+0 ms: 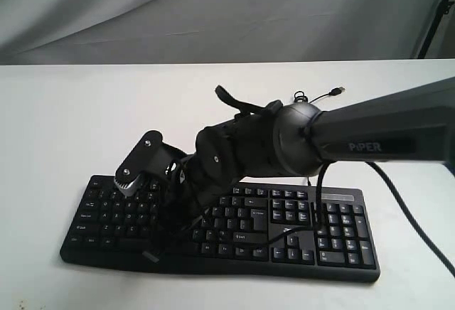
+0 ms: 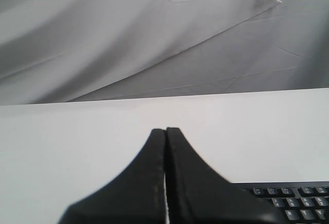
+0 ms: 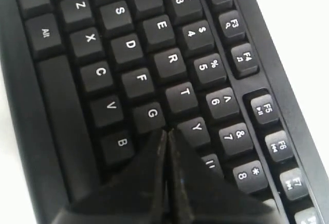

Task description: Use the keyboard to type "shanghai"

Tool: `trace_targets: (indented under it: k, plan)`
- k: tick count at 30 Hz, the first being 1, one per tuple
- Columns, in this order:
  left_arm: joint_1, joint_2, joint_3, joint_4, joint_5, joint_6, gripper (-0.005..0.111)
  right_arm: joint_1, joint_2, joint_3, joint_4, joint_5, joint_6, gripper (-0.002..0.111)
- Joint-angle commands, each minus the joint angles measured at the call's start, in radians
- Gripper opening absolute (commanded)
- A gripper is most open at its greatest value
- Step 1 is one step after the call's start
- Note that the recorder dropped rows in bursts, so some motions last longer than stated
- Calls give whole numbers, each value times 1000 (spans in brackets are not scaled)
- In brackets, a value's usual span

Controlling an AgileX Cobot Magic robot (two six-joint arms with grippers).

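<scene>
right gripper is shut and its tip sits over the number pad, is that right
Not quite. The right gripper is shut, but its tip sits over the letter keys of the keyboard, by the G key and the Y key, not over the number pad. The right wrist view shows this.

Quick count rn: 1 keyboard (image 1: pixel 234 228), 1 USB cable (image 1: pixel 339 90), 1 desk (image 1: pixel 71 111). 2 claws total, left claw (image 2: pixel 165 130) & right claw (image 3: pixel 167 132), 1 per wrist cam. Ext cam shows 1 arm (image 1: pixel 370 136).
</scene>
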Motion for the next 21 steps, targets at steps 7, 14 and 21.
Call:
trace_targets:
  k: [7,14,21]
  plan:
    - [-6,-2,2,-2,-5,-3,0,-5,0,8,4,-8,-1,0]
    - [-6,-2,2,-2,-5,-3,0,-5,12,6,4,-8,-1,0]
    - [-6,-2,2,-2,-5,-3,0,-5,-30,1,-14,-11,-4,0]
